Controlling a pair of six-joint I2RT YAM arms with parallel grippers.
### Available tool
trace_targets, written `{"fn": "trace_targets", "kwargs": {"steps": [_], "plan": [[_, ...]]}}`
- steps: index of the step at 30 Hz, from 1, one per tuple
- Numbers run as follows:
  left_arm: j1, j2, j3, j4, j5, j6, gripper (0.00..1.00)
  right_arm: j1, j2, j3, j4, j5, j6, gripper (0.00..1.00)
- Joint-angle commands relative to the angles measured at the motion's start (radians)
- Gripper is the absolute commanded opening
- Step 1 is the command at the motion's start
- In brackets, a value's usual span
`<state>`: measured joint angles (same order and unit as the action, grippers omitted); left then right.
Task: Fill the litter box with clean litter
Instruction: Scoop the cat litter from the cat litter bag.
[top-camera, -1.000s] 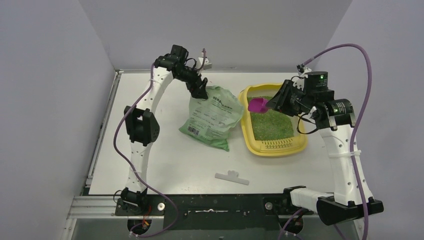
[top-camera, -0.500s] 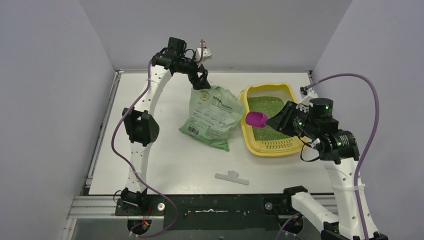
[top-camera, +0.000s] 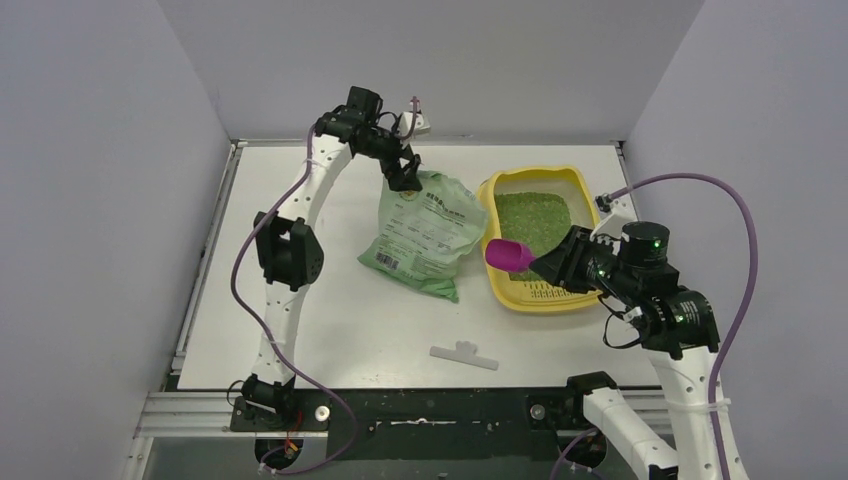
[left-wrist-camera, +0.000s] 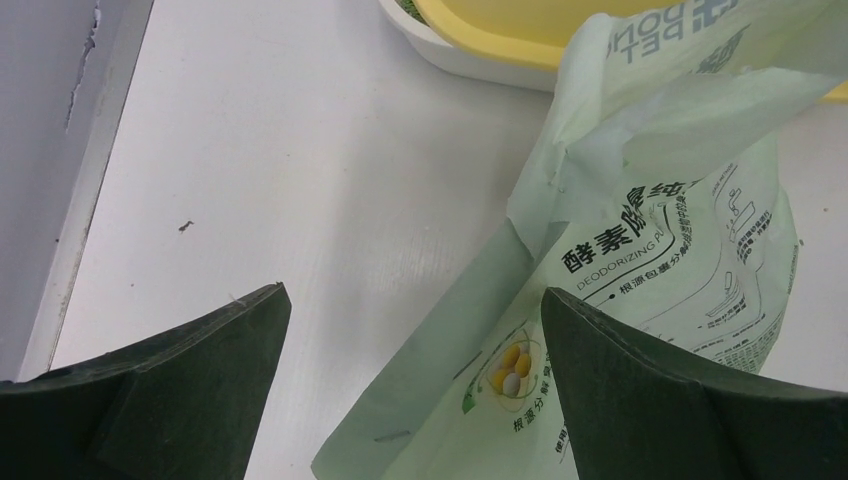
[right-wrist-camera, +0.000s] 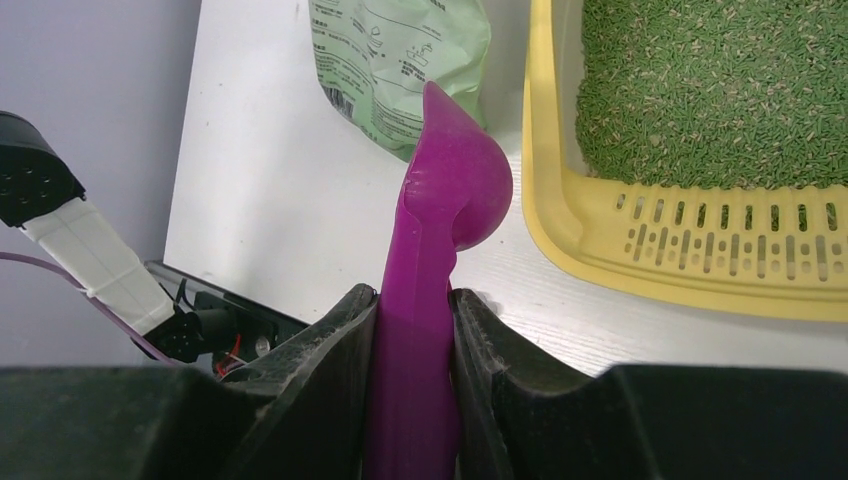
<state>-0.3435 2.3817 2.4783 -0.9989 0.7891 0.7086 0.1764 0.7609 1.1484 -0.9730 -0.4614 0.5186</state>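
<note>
Status: shallow yellow plastic litter box (top-camera: 548, 293) sits right of centre on the table. An even layer of fine green granular litter (top-camera: 535, 215) covers its floor up to the slotted grille strip. Looks mostly done; what's left is likely a top-up scoop or two, or stowing the tool.

Right gripper (right-wrist-camera: 415, 295) is clamped on the handle of the magenta plastic scoop (right-wrist-camera: 450, 190), with the bowl hanging by the tray's left rim, between tray and bag. No green shows in the bowl from the top camera.

Left gripper (left-wrist-camera: 410, 297) has its jaws spread wide and holds nothing. It hovers over the torn top of the light-green printed plastic bag (left-wrist-camera: 640, 250), which lies just left of the tray.

Print on the bag: "DEODORIZING" under large Chinese characters, with "PET" inverted near the top edge and cut off. There's a barcode at the lower corner; digits too small to read.
</note>
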Motion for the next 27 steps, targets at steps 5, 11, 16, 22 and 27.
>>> {"fn": "trace_targets", "kwargs": {"steps": [5,11,16,22,27], "plan": [[-0.012,-0.025,0.008,-0.103,-0.033,0.092,0.88,0.001,0.029,0.024,0.054,-0.006,-0.060,0.00],[-0.012,-0.036,0.021,-0.125,-0.030,0.085,0.77,0.000,0.049,0.038,0.052,0.007,-0.063,0.00],[-0.010,-0.042,0.041,-0.135,-0.037,0.096,0.79,0.001,0.075,0.066,0.040,0.024,-0.074,0.00],[0.005,-0.042,0.076,-0.139,-0.015,0.086,0.93,0.001,0.099,0.086,0.039,0.045,-0.087,0.00],[0.017,-0.035,0.105,-0.140,0.002,0.070,0.97,-0.001,0.136,0.106,0.034,0.042,-0.099,0.00]]}}
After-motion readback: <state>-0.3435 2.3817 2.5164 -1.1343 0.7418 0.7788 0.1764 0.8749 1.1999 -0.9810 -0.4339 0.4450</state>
